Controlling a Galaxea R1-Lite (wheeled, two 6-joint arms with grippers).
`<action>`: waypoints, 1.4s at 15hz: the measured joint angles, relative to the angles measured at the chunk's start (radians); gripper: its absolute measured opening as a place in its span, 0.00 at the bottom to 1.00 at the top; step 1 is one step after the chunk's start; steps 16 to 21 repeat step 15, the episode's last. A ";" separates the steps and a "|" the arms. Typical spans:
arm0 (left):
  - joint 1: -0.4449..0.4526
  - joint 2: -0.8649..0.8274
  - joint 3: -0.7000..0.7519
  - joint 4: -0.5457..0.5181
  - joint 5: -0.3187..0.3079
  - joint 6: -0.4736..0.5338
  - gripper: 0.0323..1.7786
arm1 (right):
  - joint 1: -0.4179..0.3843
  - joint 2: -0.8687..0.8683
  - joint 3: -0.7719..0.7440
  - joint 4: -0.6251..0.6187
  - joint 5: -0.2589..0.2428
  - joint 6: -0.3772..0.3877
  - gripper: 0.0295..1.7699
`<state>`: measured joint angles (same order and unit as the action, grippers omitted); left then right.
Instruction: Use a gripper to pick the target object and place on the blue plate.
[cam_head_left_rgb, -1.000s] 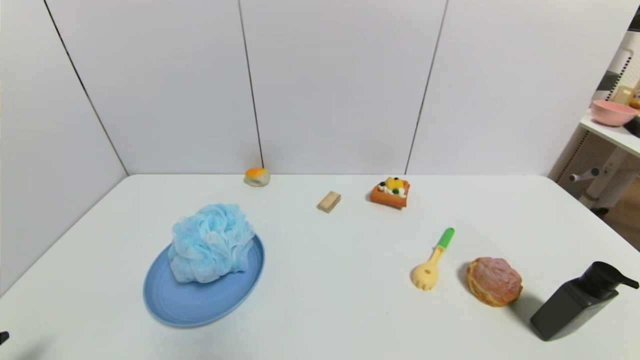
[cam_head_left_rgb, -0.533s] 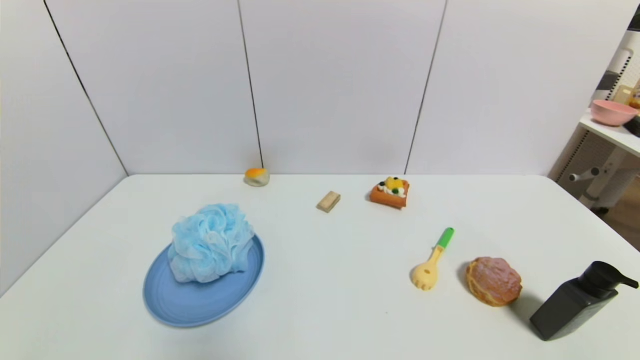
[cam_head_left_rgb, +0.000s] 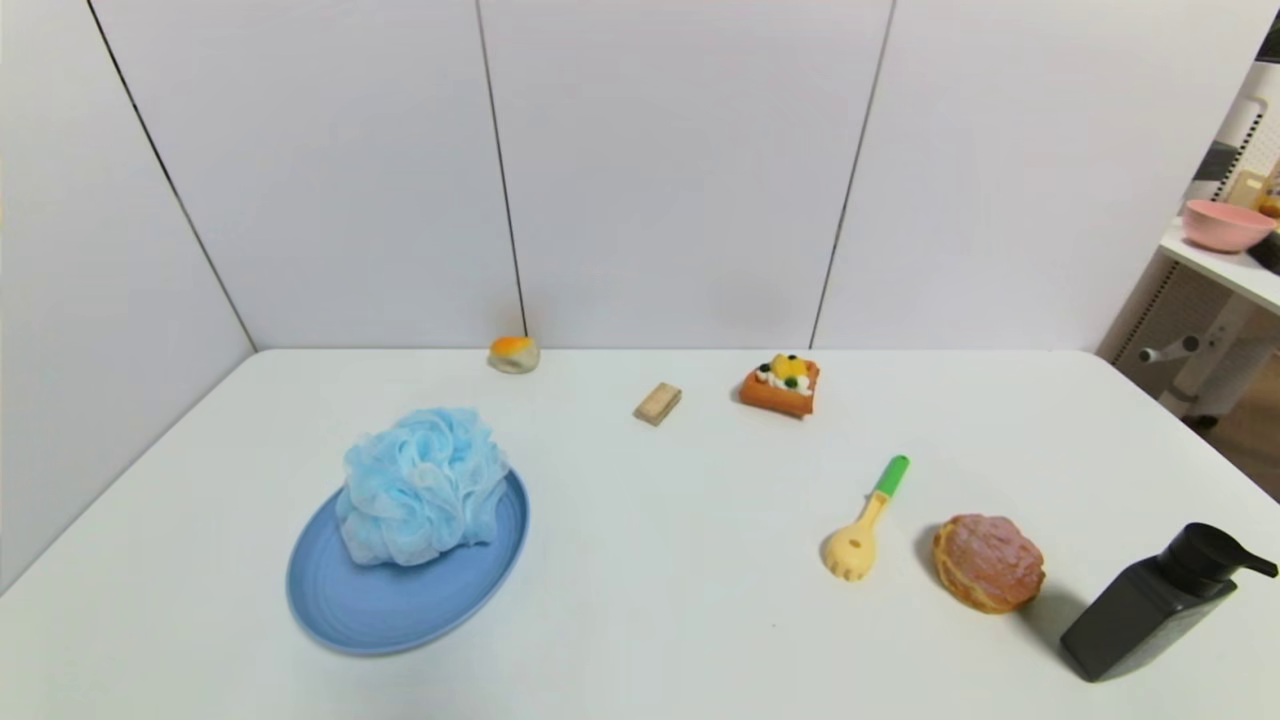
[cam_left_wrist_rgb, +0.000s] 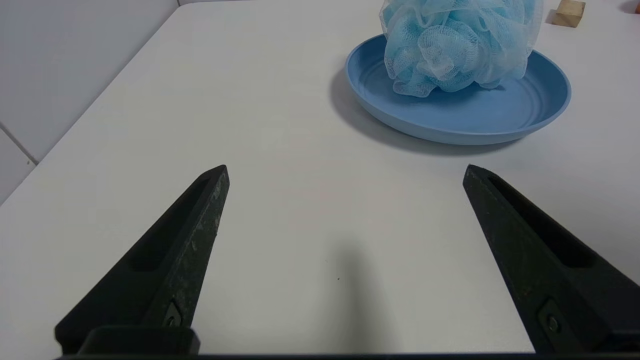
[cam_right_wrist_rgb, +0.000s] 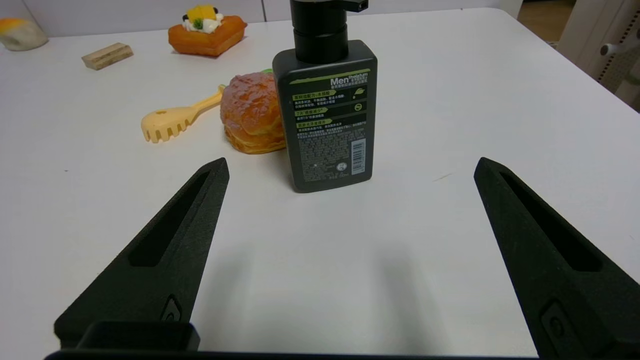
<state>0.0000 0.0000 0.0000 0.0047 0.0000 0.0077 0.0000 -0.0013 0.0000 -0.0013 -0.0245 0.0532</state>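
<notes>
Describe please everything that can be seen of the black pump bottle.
The black pump bottle stands upright on the white table, near its right side. Its body is flat-sided with rounded corners and looks like matte plastic. A round collar and a pump head with a short spout top it. The side facing the right wrist camera has green and white print, reading "Men" among smaller text, and a barcode. The glazed bun sits close behind it; neither gripper touches it.

Beyond the left claw (cam_left_wrist_rgb: 346, 167), a bath puff (cam_head_left_rgb: 422, 485) is held by a blue plate (cam_head_left_rgb: 390, 610); beyond the right claw (cam_right_wrist_rgb: 352, 160), a bottle (cam_head_left_rgb: 1150, 610) is seen.
</notes>
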 joint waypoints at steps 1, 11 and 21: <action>0.000 0.000 0.000 0.000 0.000 0.000 0.95 | 0.000 0.000 0.000 0.000 0.000 0.000 0.96; 0.000 -0.002 0.000 0.000 0.000 0.000 0.95 | 0.000 0.000 0.000 0.001 0.000 -0.001 0.96; 0.000 -0.002 0.000 0.000 0.000 0.000 0.95 | 0.000 0.000 0.000 0.000 0.000 0.000 0.96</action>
